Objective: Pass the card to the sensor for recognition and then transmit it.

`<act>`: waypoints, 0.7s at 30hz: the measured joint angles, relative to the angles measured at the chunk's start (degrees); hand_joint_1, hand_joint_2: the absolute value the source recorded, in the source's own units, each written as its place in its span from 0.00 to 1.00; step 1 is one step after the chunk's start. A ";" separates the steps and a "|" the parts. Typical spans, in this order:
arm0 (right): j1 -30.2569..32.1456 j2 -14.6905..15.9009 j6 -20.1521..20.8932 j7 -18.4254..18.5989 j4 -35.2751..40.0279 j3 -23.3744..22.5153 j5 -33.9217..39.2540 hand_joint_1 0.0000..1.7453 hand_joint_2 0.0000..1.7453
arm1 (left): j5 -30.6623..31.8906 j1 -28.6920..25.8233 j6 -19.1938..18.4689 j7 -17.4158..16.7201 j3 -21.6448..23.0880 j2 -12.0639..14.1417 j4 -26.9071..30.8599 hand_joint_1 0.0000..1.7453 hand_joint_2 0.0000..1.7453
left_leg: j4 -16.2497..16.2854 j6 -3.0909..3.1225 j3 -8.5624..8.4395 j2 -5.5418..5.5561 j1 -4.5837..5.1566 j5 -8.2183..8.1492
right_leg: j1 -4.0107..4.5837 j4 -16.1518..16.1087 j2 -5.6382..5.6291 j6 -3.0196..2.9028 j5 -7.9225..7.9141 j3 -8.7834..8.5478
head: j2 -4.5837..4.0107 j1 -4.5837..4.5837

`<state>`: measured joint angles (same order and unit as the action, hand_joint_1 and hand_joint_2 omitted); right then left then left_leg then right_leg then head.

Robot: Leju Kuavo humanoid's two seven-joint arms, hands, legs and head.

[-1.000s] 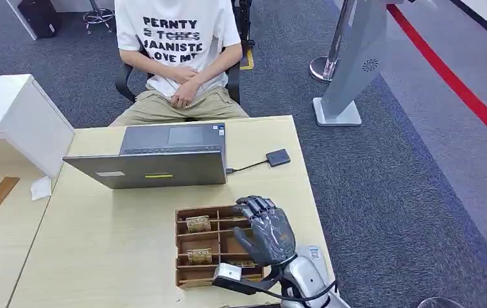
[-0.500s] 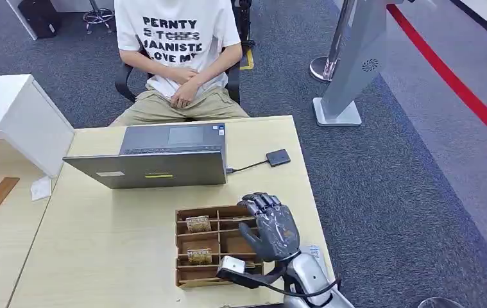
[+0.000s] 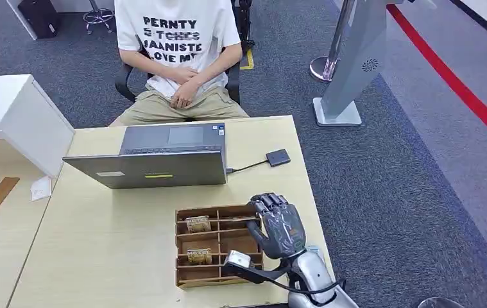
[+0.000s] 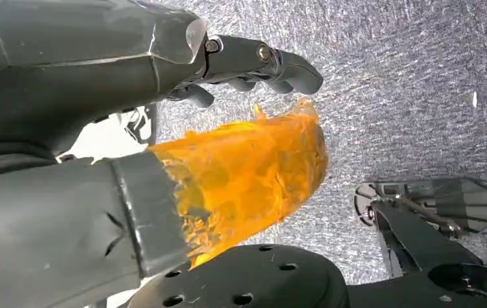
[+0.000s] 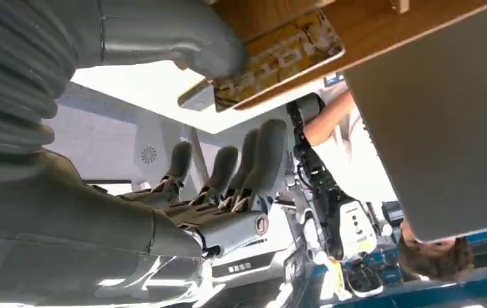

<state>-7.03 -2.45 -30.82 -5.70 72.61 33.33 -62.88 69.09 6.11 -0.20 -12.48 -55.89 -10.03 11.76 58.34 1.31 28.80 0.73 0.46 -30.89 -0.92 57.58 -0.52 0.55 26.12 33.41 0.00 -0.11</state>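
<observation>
- Right hand (image 3: 278,228), dark grey, many-fingered, on a silver arm, hovering over the right side of the brown wooden compartment tray (image 3: 186,277); fingers apart, nothing gripped.
- In the right wrist view, thick grey thumb tip (image 5: 218,61) just beside the edge of a gold patterned card (image 5: 279,58) standing in the tray; touching or not, cannot tell; darker fingers (image 5: 263,154) spread on the other side, apart from it.
- In the head view, two more gold patterned cards in the tray's left column: one in the far compartment (image 3: 198,224), one nearer (image 3: 198,256).
- Past the tray on the pale wooden table (image 3: 99,244): grey open laptop (image 3: 157,157), lid back facing the robot, small yellow sticker on it.
- Thin black cable from the laptop to a small black square sensor (image 3: 278,157) near the table's far right edge; open tabletop between tray and sensor.
- Behind the table, seated person in a white T-shirt (image 3: 173,38); readable print "PERNTY", "JAANISTE", "LOVE MY".
- Right of the table on grey carpet, grey slanted kiosk stand (image 3: 350,64) with a round swirl mark.
- Left hand (image 4: 163,83) above carpet, orange film on its thumb, fingers extended; holding anything, cannot tell.
</observation>
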 joint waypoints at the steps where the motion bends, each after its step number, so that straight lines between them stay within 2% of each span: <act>1: 0.05 0.00 0.02 0.00 -0.13 0.00 -0.02 0.46 1.00 | 0.00 0.00 0.00 0.00 0.00 0.00 0.00 0.00 0.00 | 0.00 0.00 0.00 0.00 0.00 0.00 | 0.00 0.00 0.00 0.00 0.00 0.00 | 0.00 0.02; 3: 0.11 0.00 0.04 0.00 -0.42 0.00 -0.13 0.50 1.00 | 0.00 0.01 0.00 0.00 0.00 -0.02 0.00 0.00 0.00 | 0.00 0.00 0.00 0.00 0.00 0.00 | 0.00 0.00 0.00 0.00 0.00 0.00 | 0.00 0.00; 6: 0.16 0.00 0.06 -0.02 -0.81 0.00 -0.15 0.61 1.00 | 0.00 0.01 0.00 0.00 0.00 -0.02 0.00 0.00 0.00 | 0.00 0.00 0.00 0.00 0.00 0.00 | 0.00 0.00 0.00 0.00 0.00 0.00 | 0.00 0.00; 7: 0.16 0.00 0.09 -0.02 -0.90 0.00 -0.15 0.75 1.00 | 0.00 0.01 0.00 0.00 0.00 -0.02 0.00 0.00 0.00 | 0.00 0.00 0.00 0.00 0.00 0.00 | 0.00 0.00 0.00 0.00 0.00 0.00 | 0.00 0.02; 8: 0.13 0.00 0.02 -0.02 -0.98 0.00 -0.15 0.78 1.00 | 0.00 0.01 0.00 0.00 0.00 -0.02 0.00 0.00 0.00 | 0.00 0.00 0.00 0.00 0.00 0.00 | 0.00 0.00 0.00 0.00 0.00 0.00 | 0.00 0.02; 9: 0.11 0.00 -0.17 -0.02 -1.03 0.00 -0.15 0.77 1.00 | -0.02 0.01 0.00 0.00 0.00 -0.02 0.00 0.00 0.00 | 0.00 0.00 0.00 0.00 0.00 0.00 | 0.00 0.00 0.00 0.00 0.00 0.00 | 0.00 0.02; 11: 0.19 0.00 -0.18 -0.02 -1.18 0.00 -0.18 0.85 1.00 | -0.02 0.01 0.02 0.00 0.00 -0.02 0.00 0.00 0.00 | 0.00 0.00 0.00 0.01 0.00 0.00 | 0.00 0.00 0.00 0.00 0.00 0.00 | 0.00 0.00; 21: 0.34 -0.02 -0.18 -0.02 -1.66 0.00 -0.15 0.85 1.00 | -0.04 0.01 0.02 0.00 -0.02 0.00 0.00 0.00 0.00 | 0.00 0.00 0.00 0.00 0.00 0.00 | 0.00 0.00 0.00 0.00 0.00 0.00 | 0.00 0.02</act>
<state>-6.69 -2.47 -30.99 -5.73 70.95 33.33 -63.04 69.05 6.11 -0.17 -12.48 -55.91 -10.03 11.76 58.34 1.31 28.80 0.73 0.46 -30.89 -0.92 57.58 -0.52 0.55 26.12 33.41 0.00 -0.09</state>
